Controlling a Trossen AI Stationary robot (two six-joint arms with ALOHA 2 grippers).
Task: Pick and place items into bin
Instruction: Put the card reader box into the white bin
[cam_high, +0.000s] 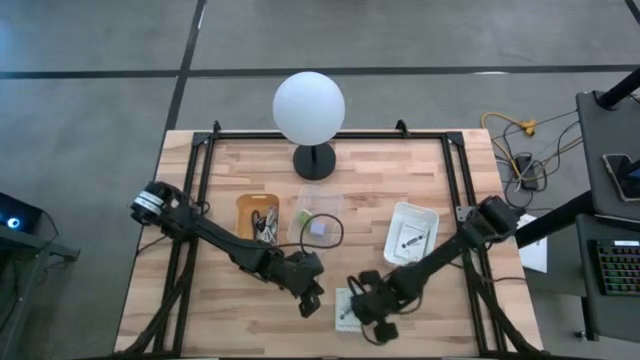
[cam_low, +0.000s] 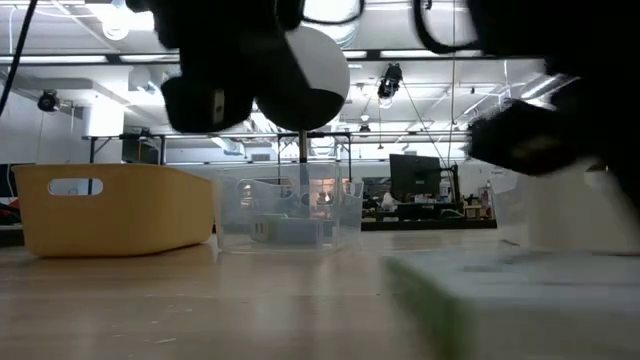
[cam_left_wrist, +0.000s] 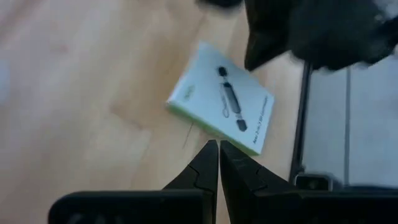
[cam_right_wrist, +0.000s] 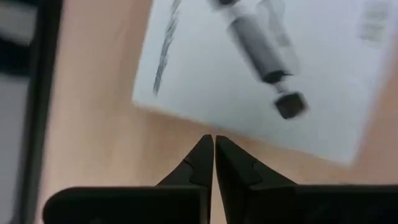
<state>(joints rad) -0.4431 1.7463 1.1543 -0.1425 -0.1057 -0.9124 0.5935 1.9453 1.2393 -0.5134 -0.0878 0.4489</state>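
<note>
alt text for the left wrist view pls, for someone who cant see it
The left hand, its two dark fingers shut and empty, points at a flat white printed packet lying tilted on the wooden table. The other arm's dark bulk looms just beyond the packet, near the table's black edge rail.

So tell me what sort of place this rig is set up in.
Probably a robotics lab or open workshop hall. The wooden table stands on a bare concrete floor, the low view looks out past it to ceiling strip lights and desks with monitors, and loose cables trail beside the table.
</note>
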